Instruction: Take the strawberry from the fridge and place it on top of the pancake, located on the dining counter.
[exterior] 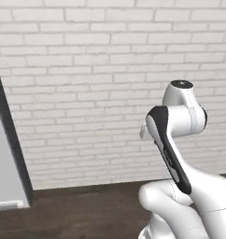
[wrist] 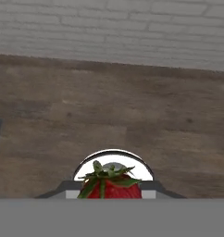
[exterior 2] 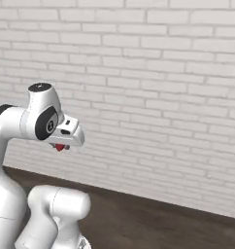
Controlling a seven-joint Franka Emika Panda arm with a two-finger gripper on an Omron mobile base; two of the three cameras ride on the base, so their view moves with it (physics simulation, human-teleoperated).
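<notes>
We place this moment in the transport step: the strawberry (wrist: 109, 185) is already in the tool (wrist: 109, 193), and the dining counter with its pancake is not among the things before the cameras. The hand view looks down on a dark wooden floor (wrist: 132, 115) that meets a white brick wall (wrist: 132, 28). At the bottom of that view the berry's red top and green leaves sit at the centre, with the tool's dark tips flanking it on either side, so we judge the tool closed on the fruit. The contact itself is cut off by the lower edge.

In the right base view, a small red spot (exterior 2: 59, 147) shows just under the tool's pale body (exterior 2: 68, 133), which is held folded close to the arm, high above the floor. In the left base view, the upper arm (exterior: 180, 121) hides the tool. A matte grey panel with a dark edge (exterior: 5, 163) stands at the far left, which we take to be the fridge, though too little of it shows to be sure.

The next move, as we judge it, calls for the base to drive toward the surface bearing the pancake while the arm stays tucked. The grip must hold steady, since the berry is small and could slip.
</notes>
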